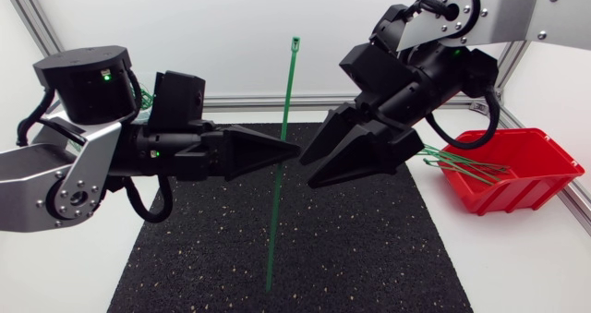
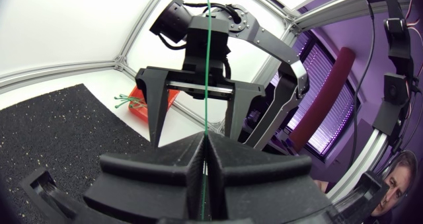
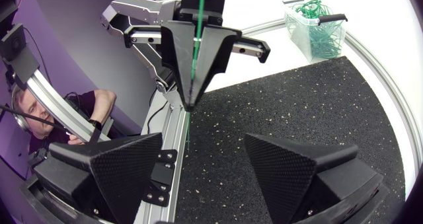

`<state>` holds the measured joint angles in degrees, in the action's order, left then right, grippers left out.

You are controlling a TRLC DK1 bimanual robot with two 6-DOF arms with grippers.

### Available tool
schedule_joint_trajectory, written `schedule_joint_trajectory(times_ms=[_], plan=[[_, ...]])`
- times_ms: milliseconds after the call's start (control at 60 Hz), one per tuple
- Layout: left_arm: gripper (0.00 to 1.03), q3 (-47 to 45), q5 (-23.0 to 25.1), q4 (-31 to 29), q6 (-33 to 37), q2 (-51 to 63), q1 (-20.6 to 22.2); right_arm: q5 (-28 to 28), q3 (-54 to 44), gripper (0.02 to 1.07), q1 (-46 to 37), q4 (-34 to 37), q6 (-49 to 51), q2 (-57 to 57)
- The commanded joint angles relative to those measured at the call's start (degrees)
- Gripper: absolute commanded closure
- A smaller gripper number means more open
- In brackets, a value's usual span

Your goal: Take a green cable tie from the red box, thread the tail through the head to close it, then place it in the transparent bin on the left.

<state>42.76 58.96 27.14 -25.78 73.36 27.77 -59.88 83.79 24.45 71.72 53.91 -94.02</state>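
Above the black mat (image 1: 323,248), a green cable tie (image 1: 280,193) is held upright. It is pinched near mid-length by the left gripper (image 1: 294,150), whose fingers are pressed together on it. The right gripper (image 1: 308,170) is seen over the same mat, just beside the tie, fingers spread and touching nothing. The tie is judged light, thin, springy and slick. Its free tail is best taken close to the tip. Off the mat's right edge, more ties are held in the red box (image 1: 540,179). The transparent bin (image 3: 294,29) is seen beyond the mat's far left corner.
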Motion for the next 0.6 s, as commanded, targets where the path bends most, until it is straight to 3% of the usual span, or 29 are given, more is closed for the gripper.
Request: schedule_joint_trajectory(times_ms=[0, 317, 417, 583], plan=[[1.00, -0.8, -1.5, 1.6, -1.7, 1.5, 0.5, -1.5, -1.6, 0.21, 0.2, -0.7, -1.4, 0.1], [1.00, -0.8, -5.0, 5.3, -4.6, 2.2, -0.1, -3.0, -6.2, 0.35, 2.0, -11.1, -8.6, -0.4], [1.00, -0.4, -5.3, 5.8, -5.4, 2.5, 0.2, -3.4, -7.5, 0.47, 2.7, -14.6, -11.1, -0.1], [1.00, -0.7, -5.6, 6.3, -5.6, 2.6, -0.4, -3.5, -10.7, 0.48, 3.6, -22.8, -17.6, 1.7]])
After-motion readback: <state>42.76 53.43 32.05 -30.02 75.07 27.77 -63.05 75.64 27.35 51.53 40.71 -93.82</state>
